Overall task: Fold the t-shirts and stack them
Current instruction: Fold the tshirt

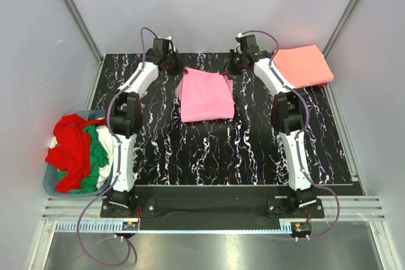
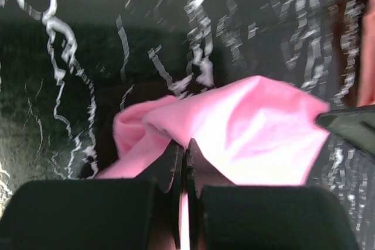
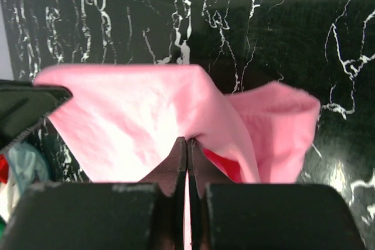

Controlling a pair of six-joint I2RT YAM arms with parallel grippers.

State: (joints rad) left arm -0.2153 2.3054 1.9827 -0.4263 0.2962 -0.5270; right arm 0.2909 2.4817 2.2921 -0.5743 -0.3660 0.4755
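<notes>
A bubblegum pink t-shirt (image 1: 205, 96) lies partly folded on the black marbled mat, towards the back. My left gripper (image 1: 179, 69) is shut on its far left corner, and my right gripper (image 1: 231, 69) is shut on its far right corner. In the left wrist view the pink t-shirt (image 2: 246, 127) bunches up at my gripper (image 2: 185, 143), whose jaws pinch it. The right wrist view shows the same: pink cloth (image 3: 146, 115) nipped by my gripper (image 3: 187, 141). A folded salmon-orange t-shirt (image 1: 304, 64) lies at the back right.
A round blue-grey basket (image 1: 52, 184) at the left edge holds red (image 1: 73, 147), green and white t-shirts in a heap. A dark red cloth edge (image 1: 319, 85) peeks out under the salmon-orange one. Grey walls and metal rails enclose the mat (image 1: 221, 150).
</notes>
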